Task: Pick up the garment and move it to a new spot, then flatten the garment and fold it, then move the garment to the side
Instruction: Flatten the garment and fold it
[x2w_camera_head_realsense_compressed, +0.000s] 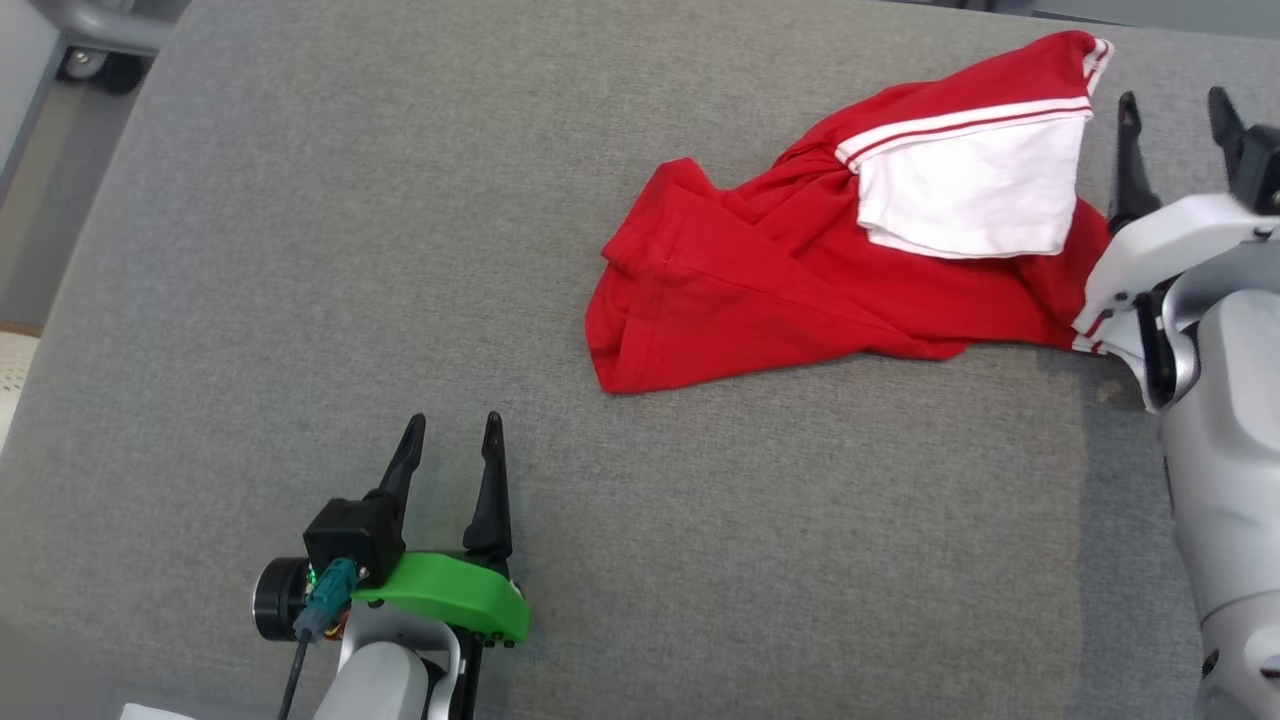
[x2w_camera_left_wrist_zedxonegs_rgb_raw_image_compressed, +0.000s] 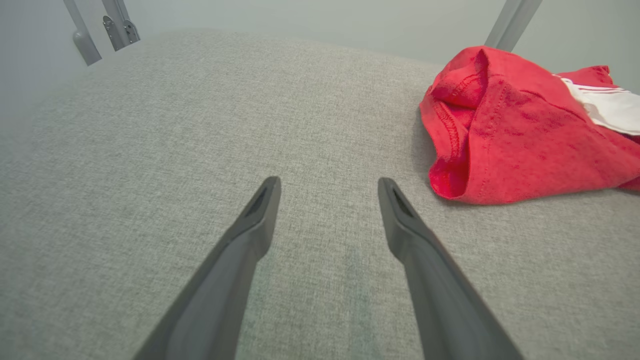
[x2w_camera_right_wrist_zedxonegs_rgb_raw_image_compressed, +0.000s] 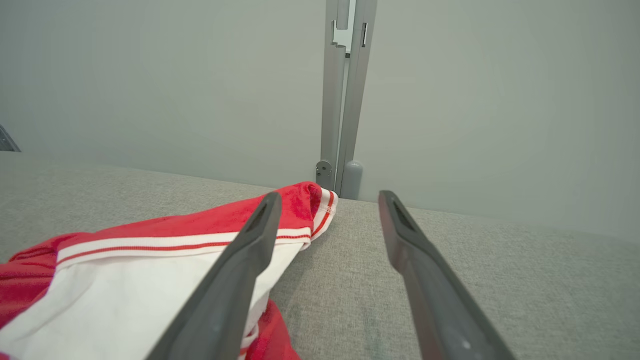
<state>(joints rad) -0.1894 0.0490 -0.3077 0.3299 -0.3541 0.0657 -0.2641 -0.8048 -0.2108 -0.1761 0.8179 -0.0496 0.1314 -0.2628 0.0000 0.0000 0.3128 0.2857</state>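
garment bunched near far edge of surface; left fingers, right fingers spread, empty.

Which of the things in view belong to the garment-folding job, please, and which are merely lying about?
For the job:
red and white garment, crumpled
left claw, open
right claw, open, at the garment's right edge
grey padded surface, the work area

Merely about:
metal post
caster wheel

Head overhead, wrists low beside garment
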